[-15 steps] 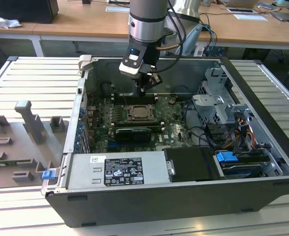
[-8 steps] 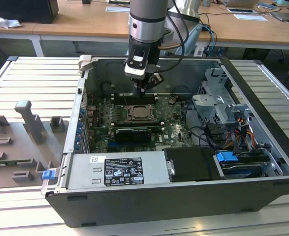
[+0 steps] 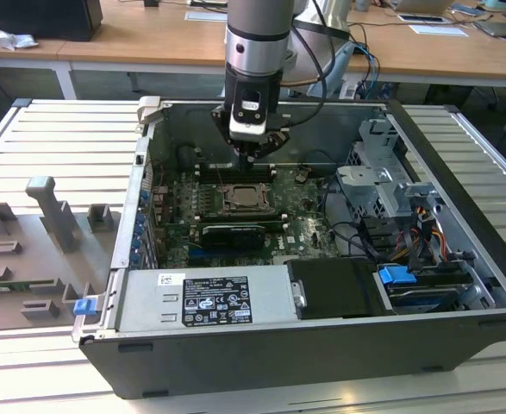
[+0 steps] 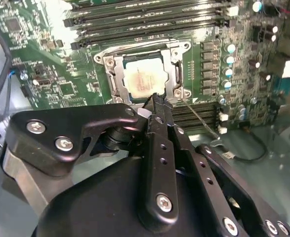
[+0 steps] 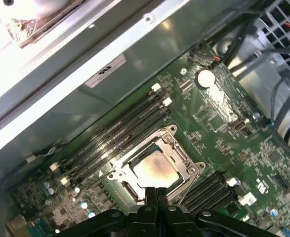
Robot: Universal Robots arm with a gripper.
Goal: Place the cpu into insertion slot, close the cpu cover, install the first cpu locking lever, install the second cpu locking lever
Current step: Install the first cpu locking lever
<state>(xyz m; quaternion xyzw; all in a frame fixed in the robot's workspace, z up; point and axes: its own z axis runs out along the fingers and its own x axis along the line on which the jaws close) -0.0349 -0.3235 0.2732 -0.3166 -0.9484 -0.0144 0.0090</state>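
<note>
**Second wrist view: cpu seated, tool closed at the socket edge**

In the second wrist view the tool (image 4: 156, 100) has its fingers pressed together with nothing held between them. Its tip sits at the near edge of the cpu cover (image 4: 116, 74); whether it touches cannot be told. The cpu (image 4: 142, 79) lies flat in the insertion slot (image 4: 101, 58), just ahead of the tool tip, its pale face showing through the cover window. The cover appears lowered over it. A thin metal rod (image 4: 199, 118), probably a locking lever, runs out from the socket corner beside the tool.

The step in hand is judged to be cover closing or the first lever. Apply the closed tip only to the metal frame or lever, never to the cpu face. Push slowly and squarely, clear of the memory slots (image 4: 149, 19) beyond the socket.
</note>
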